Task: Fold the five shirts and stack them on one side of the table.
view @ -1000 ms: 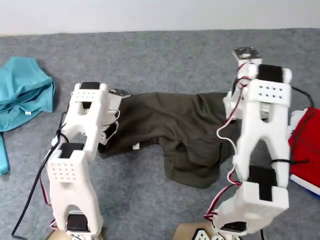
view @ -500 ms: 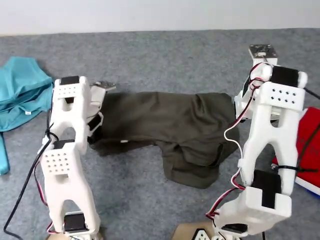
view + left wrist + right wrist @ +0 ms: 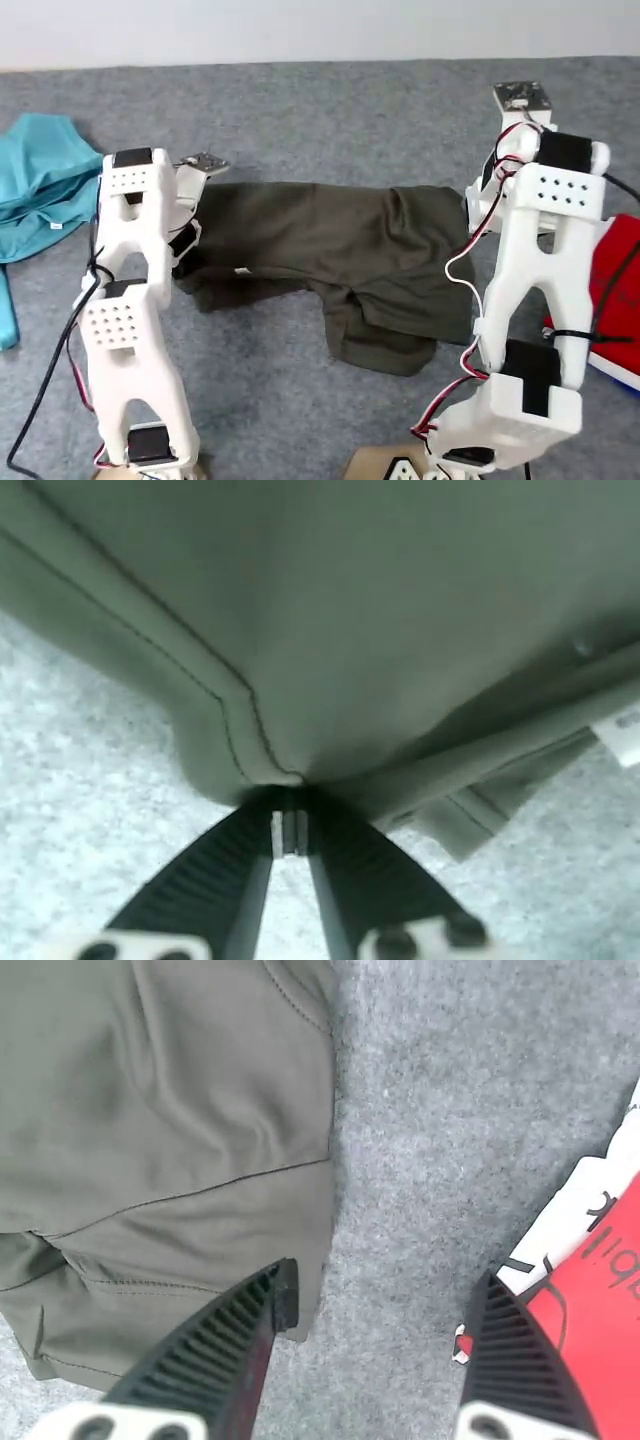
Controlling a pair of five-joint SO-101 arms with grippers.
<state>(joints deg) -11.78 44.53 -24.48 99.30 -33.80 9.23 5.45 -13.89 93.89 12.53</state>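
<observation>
Two arms have drawn apart over the last second. My left jaws, pinched tight on the hem of the olive shirt (image 3: 330, 240), dragged it leftward across the grey bench (image 3: 350, 110) and flattened its far edge. My right jaws gape wide over the shirt's opposite edge, gripping nothing. I judge this is spreading, not yet folding. The teal shirt (image 3: 45, 180) and red shirt (image 3: 615, 290) lie at either side.

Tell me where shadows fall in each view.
High view: even light, no glare, soft shadow under the olive shirt. Left wrist view: dark shadow where the left jaws pinch its hem. Right wrist view: flat light, thin shadow along its edge.
</observation>
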